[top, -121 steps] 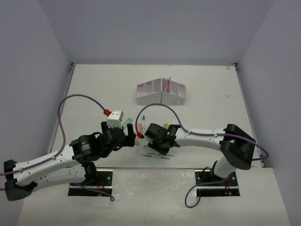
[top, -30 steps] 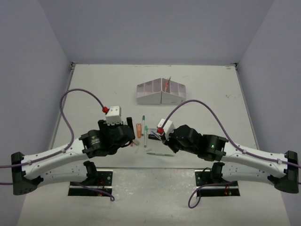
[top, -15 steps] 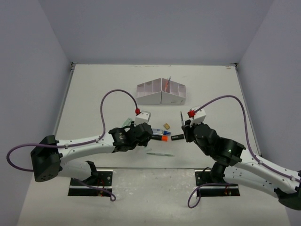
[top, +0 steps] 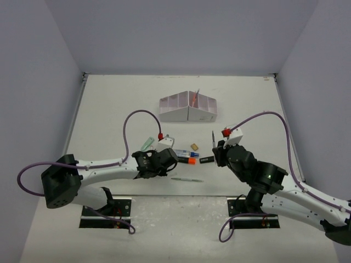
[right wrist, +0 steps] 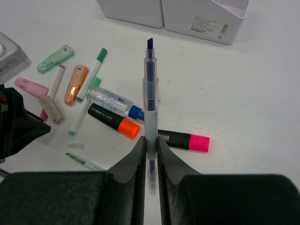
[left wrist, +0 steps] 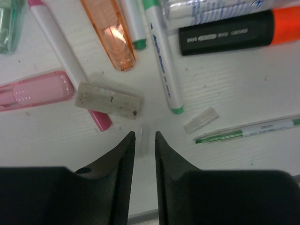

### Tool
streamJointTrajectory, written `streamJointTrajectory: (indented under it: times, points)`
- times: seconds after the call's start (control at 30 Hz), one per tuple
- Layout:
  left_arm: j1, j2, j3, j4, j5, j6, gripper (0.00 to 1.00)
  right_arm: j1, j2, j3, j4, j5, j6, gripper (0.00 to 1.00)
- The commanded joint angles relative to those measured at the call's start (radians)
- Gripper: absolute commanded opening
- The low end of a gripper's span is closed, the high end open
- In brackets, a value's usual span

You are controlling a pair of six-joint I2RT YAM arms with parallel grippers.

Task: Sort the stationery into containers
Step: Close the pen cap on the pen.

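Observation:
My right gripper [right wrist: 150, 140] is shut on a clear pen with a dark blue tip [right wrist: 150, 93], held upright above the table, and in the top view the right gripper [top: 218, 150] carries that pen [top: 213, 137]. My left gripper [left wrist: 144, 136] points down at the table beside a grey eraser [left wrist: 108, 100] and a white pen with green ends [left wrist: 164, 61]. Its jaws stand a narrow gap apart, with only a faint pale blur between the tips. The white container [top: 188, 108] stands at the back, with a pink pen in it.
Loose on the table lie a black highlighter with an orange end [right wrist: 112, 123], one with a pink end [right wrist: 183, 139], a blue-capped pen [right wrist: 115, 101], an orange cap [left wrist: 110, 33], a pink cap [left wrist: 35, 91] and a thin green pen [left wrist: 248, 130].
My left gripper's jaws have narrowed a lot while it settled low over the pile. The right arm has risen and turned with the pen.

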Motion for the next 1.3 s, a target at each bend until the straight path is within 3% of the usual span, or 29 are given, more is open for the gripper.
streamJointTrajectory:
  times: [0.0,0.5,0.7,0.87,1.07,1.17,1.27]
  points:
    - [0.004,0.023,-0.041,0.035,0.039,-0.018,0.25,-0.004,0.001,0.008,0.009,-0.011,0.020,0.00]
    - [0.005,0.083,-0.109,0.124,0.053,-0.009,0.23,-0.002,-0.007,0.021,-0.001,-0.060,0.003,0.00]
    - [0.001,0.105,-0.097,0.113,0.065,-0.009,0.00,-0.003,-0.024,0.006,0.024,-0.118,-0.010,0.00]
    - [-0.009,0.005,-0.053,0.057,0.093,0.005,0.00,-0.002,-0.048,-0.009,0.041,-0.147,-0.003,0.00]
    - [-0.021,-0.234,0.097,-0.023,0.049,0.036,0.00,-0.003,-0.108,-0.034,0.131,-0.284,0.003,0.00]
    - [-0.021,-0.334,0.125,0.070,-0.069,0.063,0.00,-0.002,-0.132,-0.094,0.225,-0.371,0.038,0.00]
    - [-0.010,-0.459,0.041,0.419,-0.123,0.091,0.00,-0.002,-0.089,-0.177,0.458,-0.590,0.084,0.00]
